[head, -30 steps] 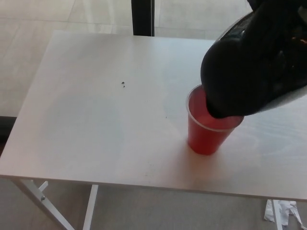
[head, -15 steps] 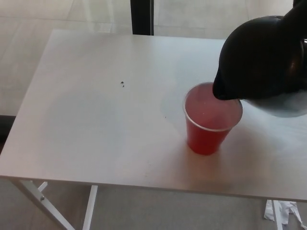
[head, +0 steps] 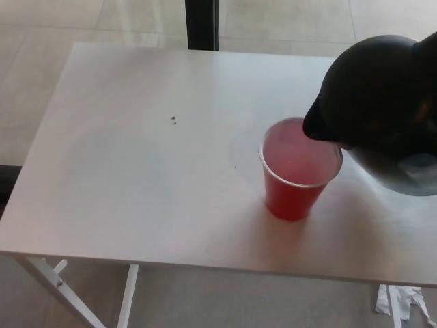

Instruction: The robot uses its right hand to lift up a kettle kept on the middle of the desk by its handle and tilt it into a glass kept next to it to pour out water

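A black kettle [head: 379, 96] hangs tilted above the right side of the white desk [head: 136, 150], a grey part of its body showing at the lower right. Its spout [head: 315, 126] sits just over the far right rim of a red plastic cup [head: 297, 174]. The cup stands upright on the desk and holds liquid. My right hand [head: 429, 61] is a dark shape at the picture's right edge, merging with the kettle's handle side and holding it up; most of the hand is cut off. No stream of water is visible. My left hand does not show.
Two tiny dark specks [head: 175, 121] lie on the desk left of centre. A black post [head: 202, 24] stands behind the far edge. White table legs [head: 61, 287] and crumpled paper [head: 403, 304] show on the floor below.
The kettle has swung back to the right and levelled somewhat; its body no longer covers the cup's mouth, and only the spout tip stays over the rim. The cup has not moved.
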`<state>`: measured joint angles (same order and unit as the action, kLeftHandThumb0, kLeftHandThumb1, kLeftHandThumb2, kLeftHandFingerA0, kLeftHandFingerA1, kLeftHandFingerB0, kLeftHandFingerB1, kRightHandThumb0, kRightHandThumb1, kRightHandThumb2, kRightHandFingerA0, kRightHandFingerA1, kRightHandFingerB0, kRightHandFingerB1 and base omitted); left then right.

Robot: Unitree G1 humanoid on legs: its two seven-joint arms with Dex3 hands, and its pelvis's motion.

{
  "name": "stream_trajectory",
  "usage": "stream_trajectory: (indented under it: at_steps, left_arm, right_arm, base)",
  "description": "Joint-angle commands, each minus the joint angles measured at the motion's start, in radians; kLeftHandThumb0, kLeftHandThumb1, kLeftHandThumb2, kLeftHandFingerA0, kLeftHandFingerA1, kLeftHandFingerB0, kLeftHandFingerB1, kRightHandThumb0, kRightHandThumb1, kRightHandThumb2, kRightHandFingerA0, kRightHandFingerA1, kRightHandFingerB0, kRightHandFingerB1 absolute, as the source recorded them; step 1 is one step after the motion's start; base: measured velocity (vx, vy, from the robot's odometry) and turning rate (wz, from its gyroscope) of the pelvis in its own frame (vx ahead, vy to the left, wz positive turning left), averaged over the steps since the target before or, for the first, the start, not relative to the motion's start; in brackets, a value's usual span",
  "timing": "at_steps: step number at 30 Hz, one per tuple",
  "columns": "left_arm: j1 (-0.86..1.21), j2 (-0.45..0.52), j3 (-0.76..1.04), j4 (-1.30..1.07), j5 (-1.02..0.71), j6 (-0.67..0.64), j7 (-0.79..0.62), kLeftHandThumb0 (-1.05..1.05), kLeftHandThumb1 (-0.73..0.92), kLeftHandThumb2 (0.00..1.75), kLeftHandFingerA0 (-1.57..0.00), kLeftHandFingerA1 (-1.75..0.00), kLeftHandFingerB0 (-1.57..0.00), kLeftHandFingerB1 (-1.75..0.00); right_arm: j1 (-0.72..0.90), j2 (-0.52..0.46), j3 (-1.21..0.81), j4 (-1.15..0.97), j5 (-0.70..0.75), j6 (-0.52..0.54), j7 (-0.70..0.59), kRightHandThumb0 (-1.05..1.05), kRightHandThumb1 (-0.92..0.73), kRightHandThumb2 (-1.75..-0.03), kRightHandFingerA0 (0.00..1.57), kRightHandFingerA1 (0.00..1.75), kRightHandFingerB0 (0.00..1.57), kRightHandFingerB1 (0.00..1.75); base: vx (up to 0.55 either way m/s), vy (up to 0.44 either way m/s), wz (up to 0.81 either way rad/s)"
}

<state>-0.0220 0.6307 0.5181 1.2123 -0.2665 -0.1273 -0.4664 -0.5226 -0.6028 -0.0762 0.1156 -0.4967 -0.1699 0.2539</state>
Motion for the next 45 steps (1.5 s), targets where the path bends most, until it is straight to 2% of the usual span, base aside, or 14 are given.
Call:
stream_trajectory:
  at_steps: [1, 10, 11, 16, 20, 21, 23, 29, 33, 34, 35, 36, 44, 45]
  left_arm:
    - [0.005, 0.012, 0.003, -0.003, -0.009, -0.009, 0.003, -0.91, 0.92, 0.82, -0.46, -0.56, -0.33, -0.53]
    - [0.008, 0.009, 0.011, 0.004, -0.017, -0.009, -0.008, -0.91, 0.84, 1.22, -0.44, -0.62, -0.30, -0.58]
    - [0.012, 0.008, 0.009, 0.002, -0.014, -0.017, -0.008, -0.94, 0.92, 0.82, -0.46, -0.56, -0.34, -0.54]
    - [0.016, 0.010, 0.005, -0.006, -0.011, -0.016, -0.006, -0.87, 0.81, 1.23, -0.45, -0.63, -0.25, -0.56]
    - [0.013, 0.010, 0.008, -0.004, -0.013, -0.013, 0.000, -0.97, 0.92, 0.80, -0.50, -0.58, -0.32, -0.53]
    - [0.014, 0.010, 0.008, -0.003, -0.013, -0.016, -0.001, -0.94, 0.87, 1.26, -0.48, -0.63, -0.29, -0.57]
    - [0.016, 0.009, 0.008, -0.005, -0.014, -0.015, -0.001, -0.92, 0.92, 0.82, -0.50, -0.56, -0.33, -0.52]
    - [0.022, 0.003, 0.006, -0.006, -0.018, -0.020, -0.006, -0.85, 0.82, 1.22, -0.48, -0.65, -0.30, -0.59]
    - [0.020, 0.004, 0.008, -0.004, -0.022, -0.013, -0.004, -0.91, 0.92, 0.82, -0.46, -0.58, -0.32, -0.54]
    - [0.018, 0.005, 0.004, -0.001, -0.018, -0.012, 0.003, -0.84, 0.80, 1.21, -0.45, -0.62, -0.31, -0.58]
    - [0.016, 0.006, 0.004, -0.002, -0.017, -0.013, 0.007, -0.89, 0.85, 1.24, -0.45, -0.62, -0.28, -0.57]
    - [0.017, 0.005, 0.004, -0.005, -0.018, -0.014, 0.005, -0.91, 0.92, 0.83, -0.46, -0.57, -0.33, -0.54]
    - [0.016, 0.006, 0.004, 0.007, -0.016, -0.015, 0.005, -0.91, 0.92, 0.82, -0.46, -0.56, -0.33, -0.53]
    - [0.017, 0.004, 0.004, 0.006, -0.017, -0.014, 0.003, -0.89, 0.82, 1.22, -0.47, -0.63, -0.31, -0.58]
  right_arm:
    - [0.082, 0.078, -0.052, -0.071, 0.103, 0.160, 0.003, -0.09, -0.54, -1.09, 0.91, 1.66, 0.80, 1.36]
    - [0.199, 0.268, -0.149, -0.132, 0.156, 0.333, -0.078, -0.10, -0.40, -1.22, 0.89, 1.74, 0.81, 1.37]
    - [0.207, 0.287, -0.160, -0.117, 0.155, 0.338, -0.094, -0.22, -0.45, -1.05, 1.23, 1.35, 0.93, 1.11]
    - [0.238, 0.337, -0.206, -0.067, 0.183, 0.334, -0.122, -0.15, -0.41, -1.23, 0.95, 1.75, 0.80, 1.50]
    - [0.248, 0.346, -0.229, -0.005, 0.206, 0.274, -0.171, -0.16, -0.42, -1.20, 0.91, 1.75, 0.75, 1.69]
    - [0.259, 0.352, -0.238, -0.011, 0.217, 0.289, -0.180, -0.19, -0.39, -1.25, 0.93, 1.75, 0.74, 1.70]
    - [0.267, 0.359, -0.244, -0.020, 0.219, 0.337, -0.191, -0.22, -0.46, -1.12, 0.93, 1.75, 0.75, 1.64]
    - [0.297, 0.366, -0.265, -0.046, 0.269, 0.413, -0.176, -0.09, -0.39, -1.39, 0.92, 1.75, 0.82, 1.54]
    - [0.330, 0.333, -0.259, -0.060, 0.315, 0.396, -0.118, -0.25, -0.71, -0.66, 0.83, 1.61, 0.70, 0.61]
    - [0.339, 0.319, -0.257, -0.056, 0.341, 0.379, -0.088, -0.28, -0.66, -0.63, 0.83, 1.55, 0.51, 0.48]
    - [0.351, 0.291, -0.250, -0.054, 0.370, 0.375, -0.030, -0.48, -0.62, -0.58, 0.62, 0.78, 0.20, 0.29]
    - [0.362, 0.262, -0.241, -0.056, 0.389, 0.385, 0.027, -0.62, -0.61, -0.62, 0.18, 0.36, 0.07, 0.21]
    - [0.408, 0.138, -0.207, -0.087, 0.455, 0.370, 0.181, -1.00, -0.48, -0.87, 0.00, 0.00, 0.00, 0.00]
    - [0.407, 0.130, -0.211, -0.089, 0.459, 0.371, 0.186, -1.00, -0.46, -0.87, 0.00, 0.00, 0.00, 0.00]
  base:
    - [0.00, 0.000, 0.00]
    - [0.00, 0.000, 0.00]
    - [0.00, 0.000, 0.00]
    - [0.00, 0.000, 0.00]
    - [0.00, 0.000, 0.00]
    - [0.00, 0.000, 0.00]
    - [0.00, 0.000, 0.00]
    - [0.00, 0.000, 0.00]
    - [0.00, 0.000, 0.00]
    - [0.00, 0.000, 0.00]
    - [0.00, 0.000, 0.00]
    - [0.00, 0.000, 0.00]
    - [0.00, 0.000, 0.00]
    - [0.00, 0.000, 0.00]
